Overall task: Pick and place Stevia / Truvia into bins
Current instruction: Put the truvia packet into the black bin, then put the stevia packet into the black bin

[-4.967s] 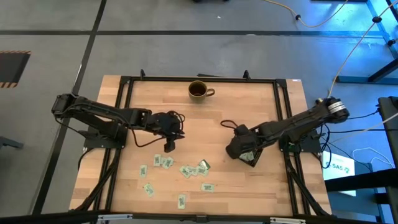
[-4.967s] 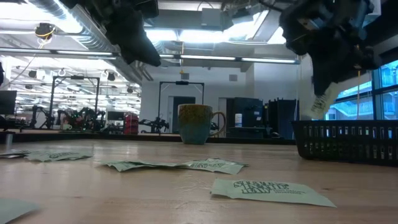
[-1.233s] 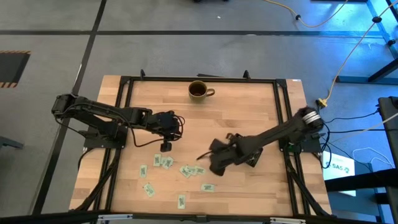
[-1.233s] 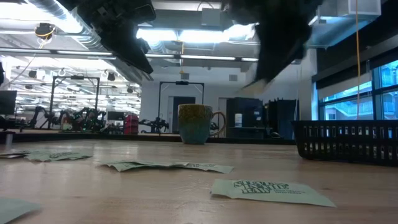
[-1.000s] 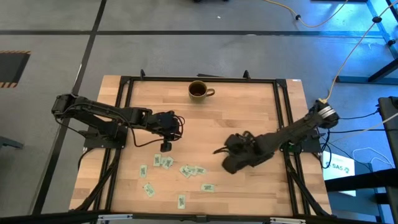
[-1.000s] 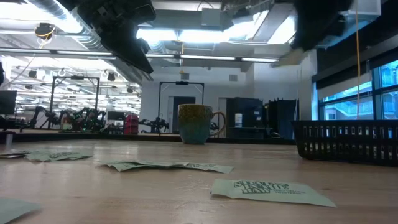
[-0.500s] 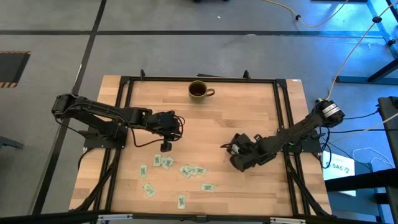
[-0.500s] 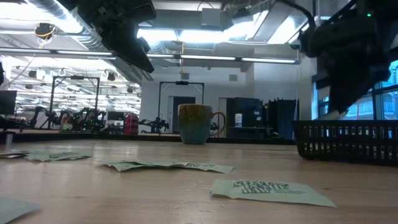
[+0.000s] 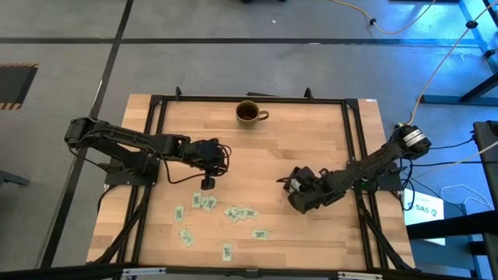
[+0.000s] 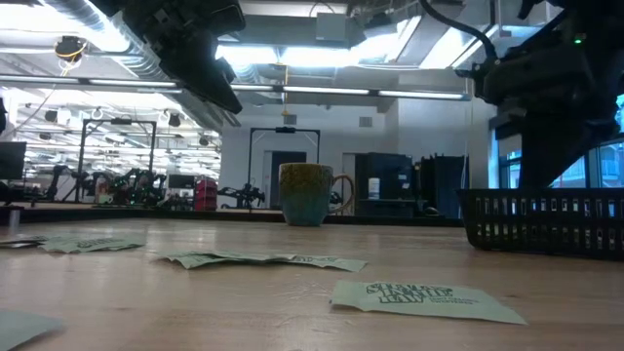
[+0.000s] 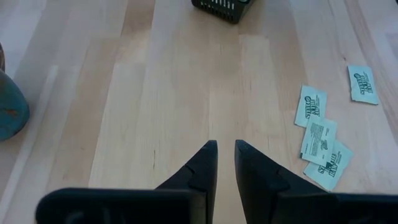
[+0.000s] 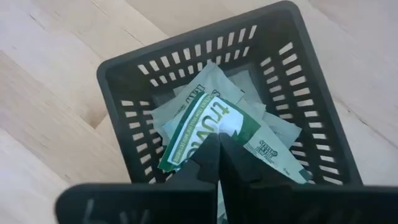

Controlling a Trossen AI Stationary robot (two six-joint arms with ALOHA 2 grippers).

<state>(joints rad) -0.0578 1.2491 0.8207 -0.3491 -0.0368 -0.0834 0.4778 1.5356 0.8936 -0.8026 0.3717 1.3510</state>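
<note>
The black bin stands on the table's right part, with several sachets lying in it. My right gripper hangs over it, shut on a green and white Truvia sachet. In the high view the right arm covers the bin. Several more sachets lie flat on the wood near the front. My left gripper waits left of centre above the table, a narrow gap between its fingers and nothing in it. My right gripper pinches the sachet by one edge between its two fingers. The fingers come from above, pointing steeply down into the bin. The sachet sits tilted just over the sachets in the bin; whether it touches them I cannot tell.
A blue-green mug stands at the far edge, also in the low view. The bin's slotted wall shows at the right of the low view. Loose sachets lie on the bare wood between the arms.
My right gripper, now shut on a different sachet than before, has gone toward the table's right edge and down over the bin, rolling as it went. In the low view the sachet has gone from the pile on the table to behind the bin's wall.
</note>
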